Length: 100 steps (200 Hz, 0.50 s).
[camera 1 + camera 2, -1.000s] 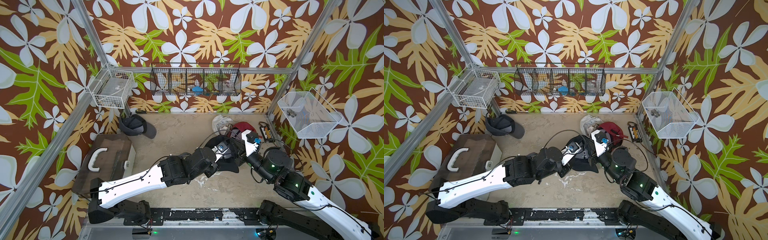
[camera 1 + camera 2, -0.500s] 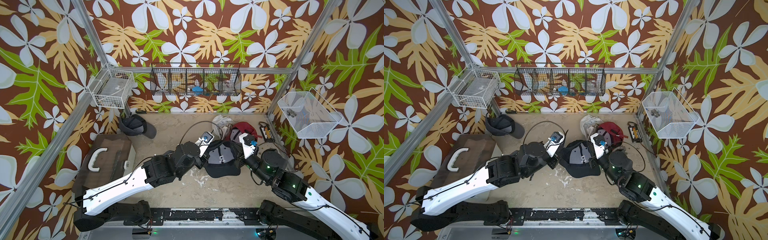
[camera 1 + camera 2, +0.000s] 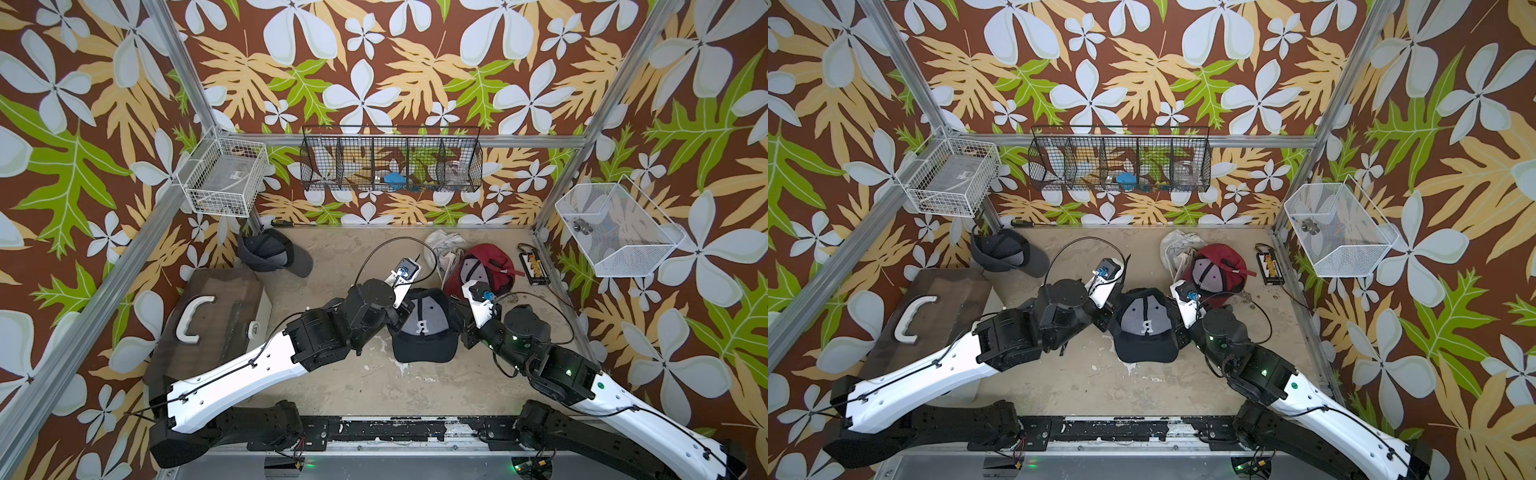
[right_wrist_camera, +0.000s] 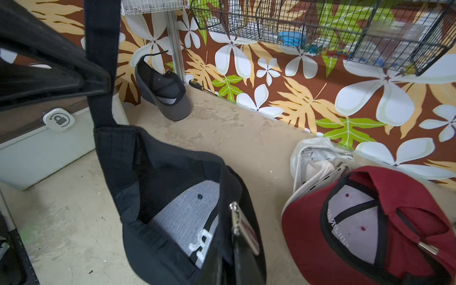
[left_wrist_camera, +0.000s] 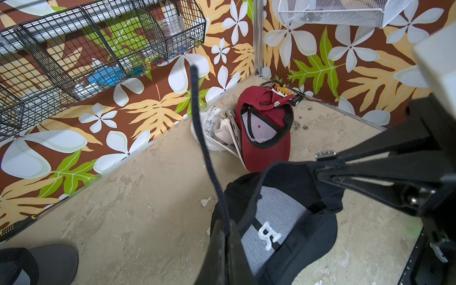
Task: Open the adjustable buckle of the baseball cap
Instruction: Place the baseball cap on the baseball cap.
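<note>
Left tool (image 5: 225,229) pinched the strap (image 5: 197,111), right tool (image 4: 233,256) clamped the black baseball cap (image 3: 424,328) at its buckle (image 4: 235,217); your pull could have slipped either grip.

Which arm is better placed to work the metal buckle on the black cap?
Right, probably. The right pincer grips the black cap right at the metal buckle; the left pincer is shut on the strap across the opening.
</note>
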Motion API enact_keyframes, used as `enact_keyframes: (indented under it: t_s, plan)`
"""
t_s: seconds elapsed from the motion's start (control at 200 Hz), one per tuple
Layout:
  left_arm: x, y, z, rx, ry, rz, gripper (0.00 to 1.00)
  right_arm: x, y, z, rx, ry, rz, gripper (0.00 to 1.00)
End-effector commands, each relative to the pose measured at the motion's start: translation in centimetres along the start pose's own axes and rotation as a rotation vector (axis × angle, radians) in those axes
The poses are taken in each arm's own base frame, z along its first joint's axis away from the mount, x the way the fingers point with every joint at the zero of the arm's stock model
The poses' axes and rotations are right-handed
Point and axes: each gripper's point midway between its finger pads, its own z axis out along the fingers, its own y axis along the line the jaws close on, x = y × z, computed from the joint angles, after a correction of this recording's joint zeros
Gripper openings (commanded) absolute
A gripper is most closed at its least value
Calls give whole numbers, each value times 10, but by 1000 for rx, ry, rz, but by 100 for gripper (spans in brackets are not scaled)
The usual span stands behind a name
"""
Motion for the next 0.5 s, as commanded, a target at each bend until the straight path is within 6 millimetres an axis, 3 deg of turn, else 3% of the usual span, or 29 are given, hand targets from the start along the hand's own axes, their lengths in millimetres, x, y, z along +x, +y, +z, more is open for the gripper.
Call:
enact_keyframes:
  t_s: [0.0,0.315,0.495]
  plan:
    - [-5,1,2,-1,-22,-19,0,6,4,3,-17,3,28,12]
    - [8,3,11,-8,6,-18,0,41,7,15,-28,58,47,14]
    - [15,6,17,-11,19,-23,0,49,6,17,-23,81,37,31]
